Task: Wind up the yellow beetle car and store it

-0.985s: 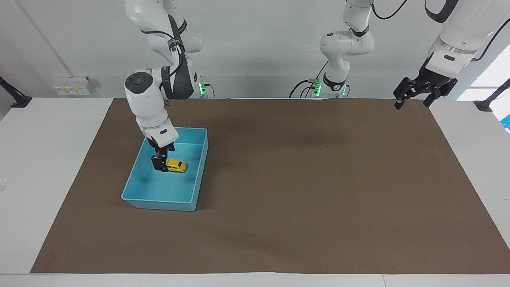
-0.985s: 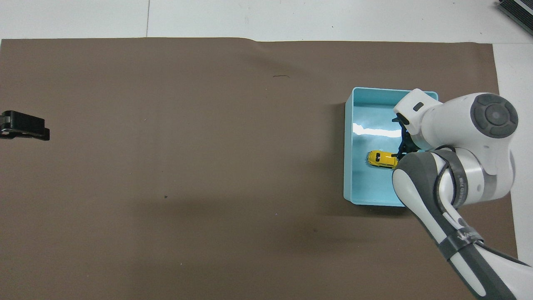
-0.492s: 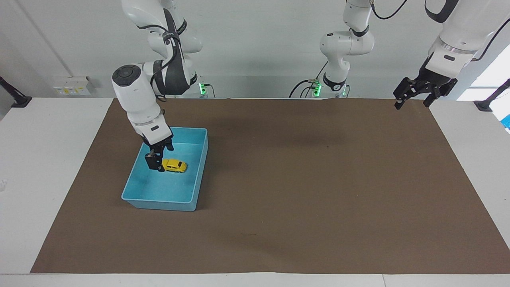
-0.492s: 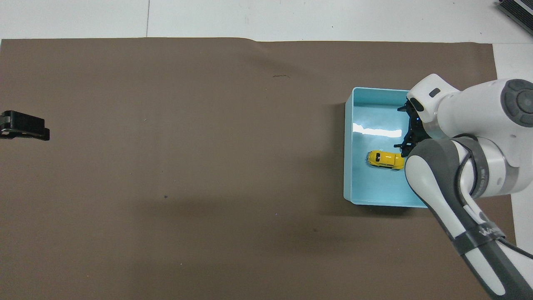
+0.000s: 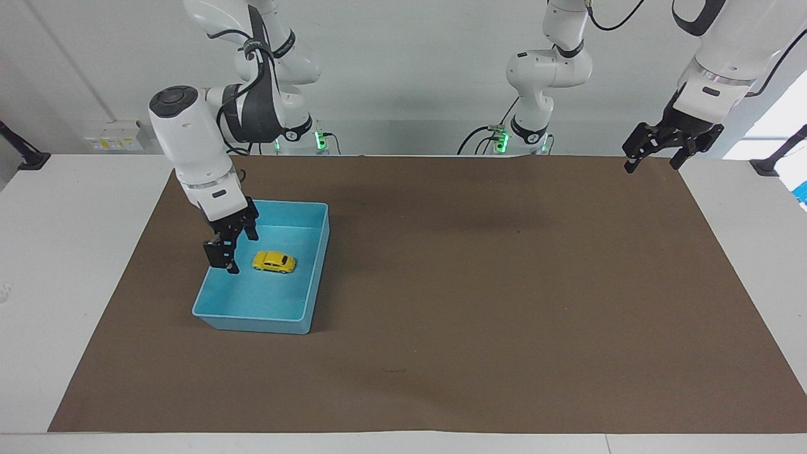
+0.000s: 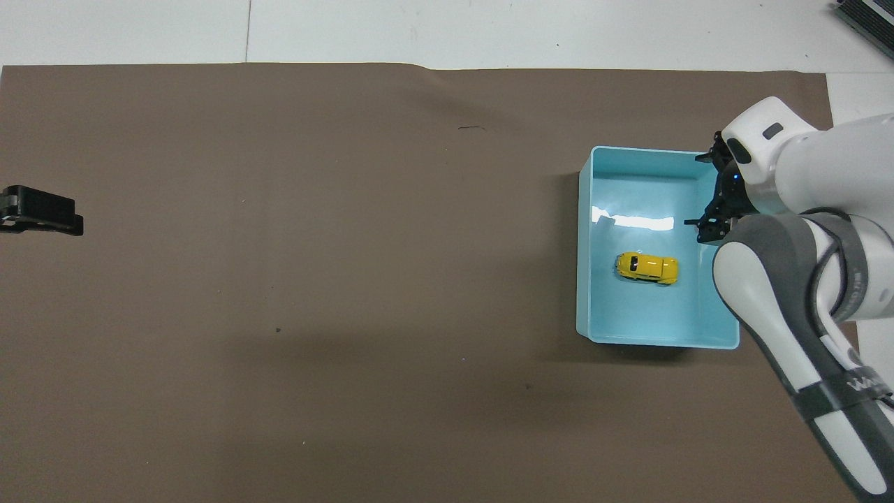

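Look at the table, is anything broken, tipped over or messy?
Nothing stands out. The yellow beetle car sits upright on its wheels inside the light blue bin, which stands flat on the brown mat. The right claw hangs open over the bin's edge, and the left claw waits open.

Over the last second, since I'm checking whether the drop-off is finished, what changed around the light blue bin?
The right gripper, open, has lifted away from the tiny yellow beetle toy car and drawn toward the bin's wall at the right arm's end of the table. The car lies free on the floor of the light blue plastic bin, where it was. The left gripper still waits, open, over the brown mat's side.
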Action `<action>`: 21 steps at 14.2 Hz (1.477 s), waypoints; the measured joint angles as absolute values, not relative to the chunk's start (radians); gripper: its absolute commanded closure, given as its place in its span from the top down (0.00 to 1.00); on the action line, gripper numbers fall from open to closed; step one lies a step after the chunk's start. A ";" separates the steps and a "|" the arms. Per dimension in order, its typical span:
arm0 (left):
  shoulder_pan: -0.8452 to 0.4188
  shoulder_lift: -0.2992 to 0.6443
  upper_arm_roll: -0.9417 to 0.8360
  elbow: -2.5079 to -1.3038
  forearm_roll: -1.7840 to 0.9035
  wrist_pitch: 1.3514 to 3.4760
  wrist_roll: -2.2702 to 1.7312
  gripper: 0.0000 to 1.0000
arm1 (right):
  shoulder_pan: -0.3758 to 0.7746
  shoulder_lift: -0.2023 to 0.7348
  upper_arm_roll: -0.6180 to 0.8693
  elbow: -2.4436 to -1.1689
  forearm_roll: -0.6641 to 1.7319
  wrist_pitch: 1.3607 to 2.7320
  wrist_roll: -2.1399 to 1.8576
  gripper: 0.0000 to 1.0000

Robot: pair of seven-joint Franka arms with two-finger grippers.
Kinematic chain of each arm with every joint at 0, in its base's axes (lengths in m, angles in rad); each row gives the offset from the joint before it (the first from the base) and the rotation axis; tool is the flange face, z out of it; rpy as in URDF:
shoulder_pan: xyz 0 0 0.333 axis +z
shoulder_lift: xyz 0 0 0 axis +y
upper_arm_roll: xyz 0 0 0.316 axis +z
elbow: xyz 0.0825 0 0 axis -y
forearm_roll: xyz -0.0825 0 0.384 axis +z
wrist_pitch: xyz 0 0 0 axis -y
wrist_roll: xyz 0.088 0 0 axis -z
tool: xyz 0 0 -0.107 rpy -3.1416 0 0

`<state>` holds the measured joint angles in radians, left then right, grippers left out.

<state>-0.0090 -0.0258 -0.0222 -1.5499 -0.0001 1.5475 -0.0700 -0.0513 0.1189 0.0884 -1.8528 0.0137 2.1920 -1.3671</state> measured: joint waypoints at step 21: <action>-0.009 -0.026 -0.022 -1.550 0.000 1.547 -0.070 1.00 | 0.007 0.023 -0.014 -1.677 0.014 1.976 -1.280 1.00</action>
